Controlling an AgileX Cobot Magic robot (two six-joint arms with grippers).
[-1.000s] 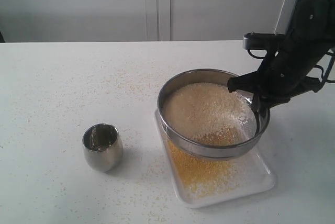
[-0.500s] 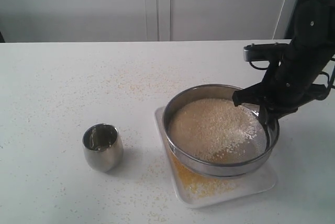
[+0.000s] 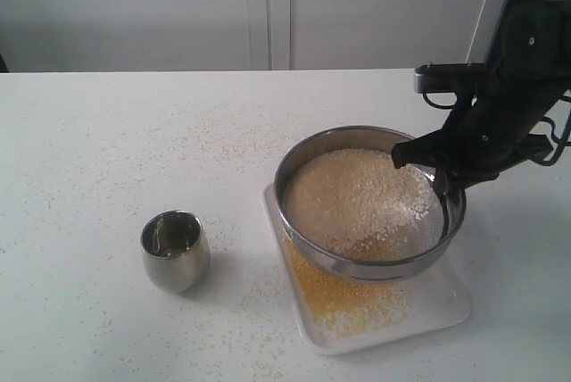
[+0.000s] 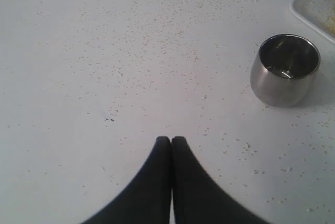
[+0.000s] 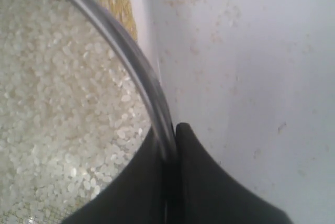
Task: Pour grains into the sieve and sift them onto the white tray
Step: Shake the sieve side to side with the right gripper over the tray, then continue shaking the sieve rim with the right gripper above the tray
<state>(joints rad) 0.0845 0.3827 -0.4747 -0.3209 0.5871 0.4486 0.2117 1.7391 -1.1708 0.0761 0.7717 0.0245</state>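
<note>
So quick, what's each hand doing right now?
Left hand: closed, holding nothing.
Right hand: closed on the rim of the sieve.

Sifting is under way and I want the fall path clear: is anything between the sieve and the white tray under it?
Nothing visible. The right gripper holds the sieve by its rim above the white tray, yellow meal already lies on it, and the steel cup stands aside on the table.

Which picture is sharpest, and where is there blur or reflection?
Left wrist view: sharpest, the steel cup mirroring light inside. Exterior view: soft, even light, faint shadows. Right wrist view: grains fairly clear; sieve rim and black fingers blur close up.
</note>
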